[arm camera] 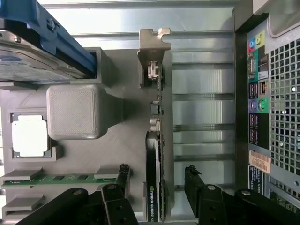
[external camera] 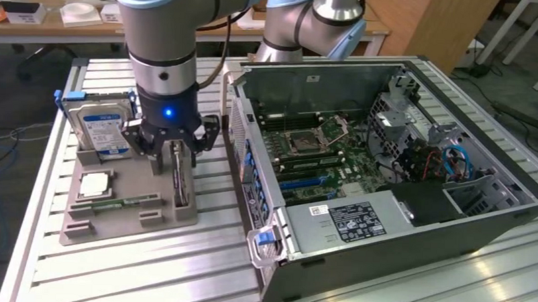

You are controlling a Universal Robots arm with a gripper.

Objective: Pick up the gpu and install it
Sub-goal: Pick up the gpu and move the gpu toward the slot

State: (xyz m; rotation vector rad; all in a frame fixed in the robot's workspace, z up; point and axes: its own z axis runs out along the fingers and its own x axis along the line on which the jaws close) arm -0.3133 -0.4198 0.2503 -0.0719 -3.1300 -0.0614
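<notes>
The gpu [external camera: 180, 185] stands on its edge in a slot of the grey holder [external camera: 114, 223], a thin dark card with a silvery bracket [arm camera: 153, 47] at one end. My gripper [external camera: 175, 158] hangs just above it, open. In the wrist view the gripper [arm camera: 158, 178] straddles the gpu [arm camera: 153, 197]: one black fingertip [arm camera: 123, 176] stands on one side of the card and the other on the far side, both apart from it. Nothing is held.
On the same holder stand a silver hard drive [external camera: 104, 128] in a blue frame, a square processor [external camera: 95, 183] and a green memory stick [external camera: 119, 203]. The open computer case [external camera: 275, 255] lies to the exterior view's right, its motherboard [external camera: 327, 160] exposed. A second arm [external camera: 296, 24] stands behind.
</notes>
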